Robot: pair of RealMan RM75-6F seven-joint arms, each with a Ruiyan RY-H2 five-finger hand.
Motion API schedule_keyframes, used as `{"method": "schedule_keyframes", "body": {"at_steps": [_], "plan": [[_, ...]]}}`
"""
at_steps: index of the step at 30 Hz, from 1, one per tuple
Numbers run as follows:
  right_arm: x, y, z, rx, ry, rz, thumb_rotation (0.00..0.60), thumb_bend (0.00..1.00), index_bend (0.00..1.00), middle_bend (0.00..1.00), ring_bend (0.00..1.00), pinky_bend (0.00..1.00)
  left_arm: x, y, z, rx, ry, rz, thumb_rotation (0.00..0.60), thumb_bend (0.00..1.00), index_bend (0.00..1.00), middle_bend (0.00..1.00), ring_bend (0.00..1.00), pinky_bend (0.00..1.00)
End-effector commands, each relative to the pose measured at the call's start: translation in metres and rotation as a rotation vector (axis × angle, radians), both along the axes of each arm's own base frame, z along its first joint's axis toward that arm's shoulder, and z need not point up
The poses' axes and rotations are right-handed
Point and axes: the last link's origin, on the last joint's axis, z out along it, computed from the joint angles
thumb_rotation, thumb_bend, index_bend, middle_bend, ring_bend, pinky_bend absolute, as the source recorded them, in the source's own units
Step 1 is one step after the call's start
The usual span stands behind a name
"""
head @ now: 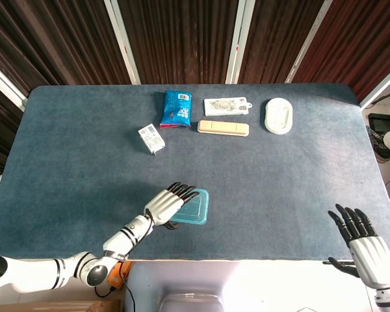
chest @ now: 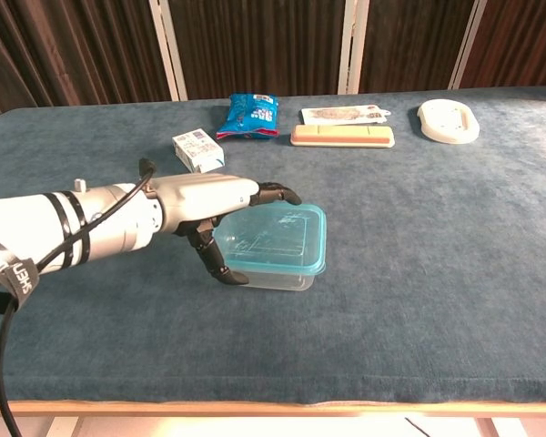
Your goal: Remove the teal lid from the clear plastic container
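A: Where is the container?
B: The clear plastic container (chest: 271, 248) sits on the blue tabletop (head: 279, 175), near the front edge and a little left of centre. Its teal lid (head: 192, 207) is still on top.

A: And the left hand?
B: The left hand (chest: 220, 202) lies over the container's left side. Its fingers (head: 180, 190) stretch along the lid's back edge, and the thumb (chest: 214, 259) reaches down along the near left wall. I cannot tell whether it actually grips.

A: The right one?
B: The right hand (head: 363, 240) hovers at the front right corner, well apart from the container, fingers spread and holding nothing.

A: Anything else there?
B: At the back: a small white carton (head: 151, 138), a blue packet (head: 175, 108), a flat printed packet (head: 226, 106), a beige bar (head: 223, 127) and a white oval dish (head: 278, 116).
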Motion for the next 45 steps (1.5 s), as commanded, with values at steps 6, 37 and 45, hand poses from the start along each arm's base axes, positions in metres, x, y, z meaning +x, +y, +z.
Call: {"method": "schedule_keyframes", "body": {"at_steps": [6,37,45], "plan": [[0.000,0.000,0.000,0.005,0.001,0.000,0.600,0.24,0.00,0.00,0.00,0.00,-0.001,0.006,-0.002,-0.027,0.003,0.042,0.600,0.22,0.00,0.00,0.00,0.00],[0.020,-0.023,-0.030,0.109,0.052,0.156,0.600,0.24,0.00,0.00,0.00,0.00,-0.017,-0.010,-0.007,-0.023,-0.083,0.064,0.600,0.26,0.00,0.21,0.43,0.45],[0.048,-0.057,-0.082,0.193,0.088,0.373,0.600,0.24,0.12,0.00,0.00,0.00,-0.012,-0.031,-0.018,-0.003,-0.109,-0.010,0.600,0.26,0.00,0.21,0.44,0.47]]}}
